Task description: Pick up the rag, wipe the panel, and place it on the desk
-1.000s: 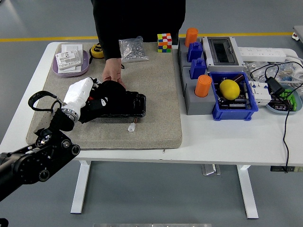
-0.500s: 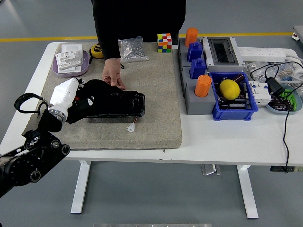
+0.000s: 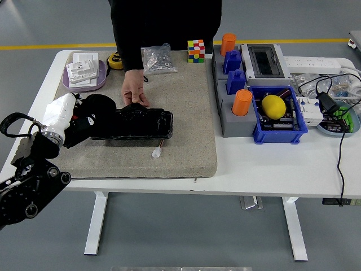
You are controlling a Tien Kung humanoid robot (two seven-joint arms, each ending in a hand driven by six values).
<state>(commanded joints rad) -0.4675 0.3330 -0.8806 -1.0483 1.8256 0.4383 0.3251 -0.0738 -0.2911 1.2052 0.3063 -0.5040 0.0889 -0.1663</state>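
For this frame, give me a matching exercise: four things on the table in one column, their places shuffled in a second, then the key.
Things:
1. yellow ball
2. Rubik's cube
3. person's hand
4. left hand

Places:
A. at the mat's far edge
B. on the black panel's left end, holding a black rag
C. in the blue bin
D. resting at the black panel's far edge

Pairs: 1-C, 2-A, 3-D, 4-B
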